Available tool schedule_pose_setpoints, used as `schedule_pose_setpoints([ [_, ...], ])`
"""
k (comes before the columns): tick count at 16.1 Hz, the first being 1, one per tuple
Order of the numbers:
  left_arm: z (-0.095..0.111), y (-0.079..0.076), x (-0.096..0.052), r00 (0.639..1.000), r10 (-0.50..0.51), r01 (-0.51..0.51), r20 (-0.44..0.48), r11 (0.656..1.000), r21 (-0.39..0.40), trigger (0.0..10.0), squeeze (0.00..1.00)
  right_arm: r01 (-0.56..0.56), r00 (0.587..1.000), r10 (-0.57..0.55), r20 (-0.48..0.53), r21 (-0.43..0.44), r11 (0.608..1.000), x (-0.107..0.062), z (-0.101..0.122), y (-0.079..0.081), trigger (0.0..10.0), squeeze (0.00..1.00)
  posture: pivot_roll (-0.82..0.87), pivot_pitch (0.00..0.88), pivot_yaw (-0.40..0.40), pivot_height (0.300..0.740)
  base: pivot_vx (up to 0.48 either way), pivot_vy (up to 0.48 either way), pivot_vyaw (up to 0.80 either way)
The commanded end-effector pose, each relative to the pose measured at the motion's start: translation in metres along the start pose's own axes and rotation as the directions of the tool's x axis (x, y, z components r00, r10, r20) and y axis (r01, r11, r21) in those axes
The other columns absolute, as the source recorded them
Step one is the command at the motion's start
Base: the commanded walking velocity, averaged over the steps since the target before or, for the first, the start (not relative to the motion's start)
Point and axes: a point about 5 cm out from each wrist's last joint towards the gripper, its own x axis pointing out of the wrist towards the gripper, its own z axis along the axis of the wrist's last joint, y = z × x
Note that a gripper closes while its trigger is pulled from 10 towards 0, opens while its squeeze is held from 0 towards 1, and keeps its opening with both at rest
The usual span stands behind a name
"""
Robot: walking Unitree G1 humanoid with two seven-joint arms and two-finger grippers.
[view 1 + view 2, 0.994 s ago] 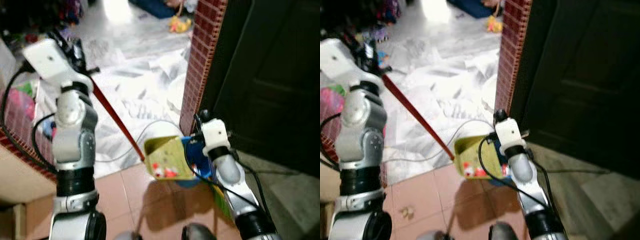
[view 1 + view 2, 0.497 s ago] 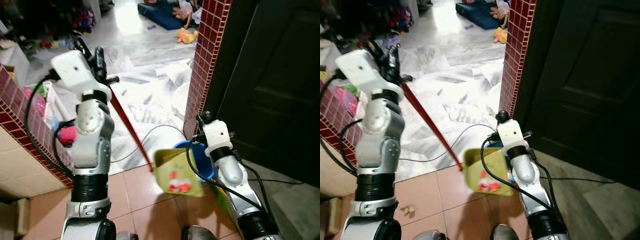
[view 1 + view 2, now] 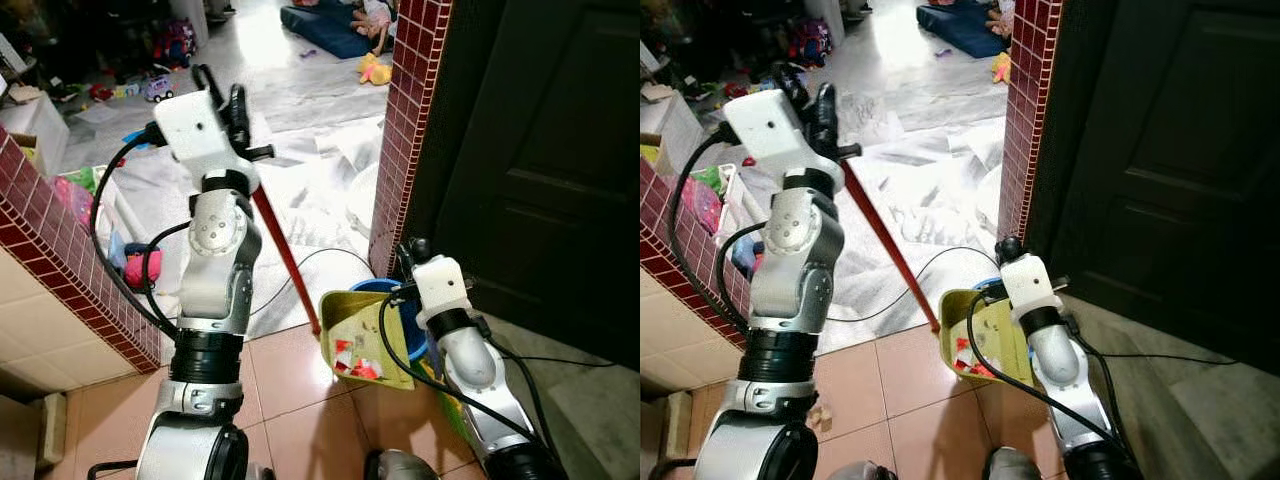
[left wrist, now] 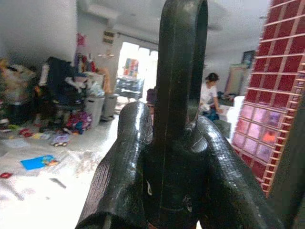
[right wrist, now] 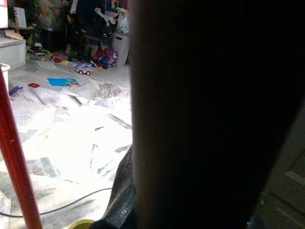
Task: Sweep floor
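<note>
On the left, the raised left gripper point(image 3: 222, 102) has its jaws closed around the top of a long red dustpan handle point(image 3: 285, 262), which slants down to the terracotta tile floor point(image 3: 290, 400). Its lower end meets the yellow-green plastic dustpan point(image 3: 362, 335), tilted on edge and holding red and white scraps. Just right of it, the right gripper point(image 3: 408, 262) sits by the dustpan's upper edge over a blue bucket point(image 3: 400, 310); whether its jaws are open cannot be told.
</note>
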Motion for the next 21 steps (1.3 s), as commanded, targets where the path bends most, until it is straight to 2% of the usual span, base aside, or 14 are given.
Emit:
schedule_pose_setpoints([
  [1,0.015,0.0,0.005,0.997,-0.001,0.002,0.078,1.0,-0.012,10.0,0.0,-0.012,1.0,0.012,0.011,-0.004,1.0,0.002,0.005,0.002,10.0,0.0,-0.08,0.0,0.08,0.74,0.307,-0.296,0.0],
  [7,0.015,0.005,0.004,0.996,0.021,-0.02,0.081,1.0,-0.01,10.0,0.0,-0.032,0.999,0.032,0.013,-0.006,0.999,0.002,0.006,0.003,10.0,0.0,-0.08,0.0,0.071,0.74,0.339,-0.232,0.0],
  [11,0.016,0.008,0.005,0.994,0.053,-0.055,0.095,0.998,0.012,10.0,0.0,-0.038,0.999,0.038,0.003,-0.01,0.999,-0.001,0.004,0.002,10.0,0.0,-0.08,0.0,0.067,0.74,0.0,0.0,0.0],
  [12,0.018,0.016,0.006,0.989,0.094,-0.099,0.115,0.994,0.041,10.0,0.0,-0.043,0.999,0.043,0.0,-0.01,0.999,-0.002,0.004,0.003,10.0,0.0,-0.08,0.0,0.064,0.74,0.0,0.0,0.0],
  [17,0.03,0.028,0.014,0.966,0.163,-0.19,0.201,0.974,0.122,10.0,0.0,-0.049,0.999,0.049,0.001,-0.016,0.999,-0.001,0.004,0.001,10.0,0.0,-0.09,0.0,0.055,0.74,0.0,0.0,0.0],
  [19,0.036,0.03,0.018,0.954,0.176,-0.215,0.243,0.966,0.143,10.0,0.0,-0.05,0.999,0.05,0.0,-0.018,0.999,0.0,0.004,0.001,10.0,0.0,-0.09,0.0,0.053,0.74,0.0,0.0,0.0],
  [21,0.041,0.023,0.023,0.944,0.162,-0.215,0.288,0.963,0.163,10.0,0.0,-0.051,0.999,0.051,-0.001,-0.018,0.999,-0.001,0.004,0.001,10.0,0.0,-0.09,0.0,0.054,0.74,0.0,0.0,0.0],
])
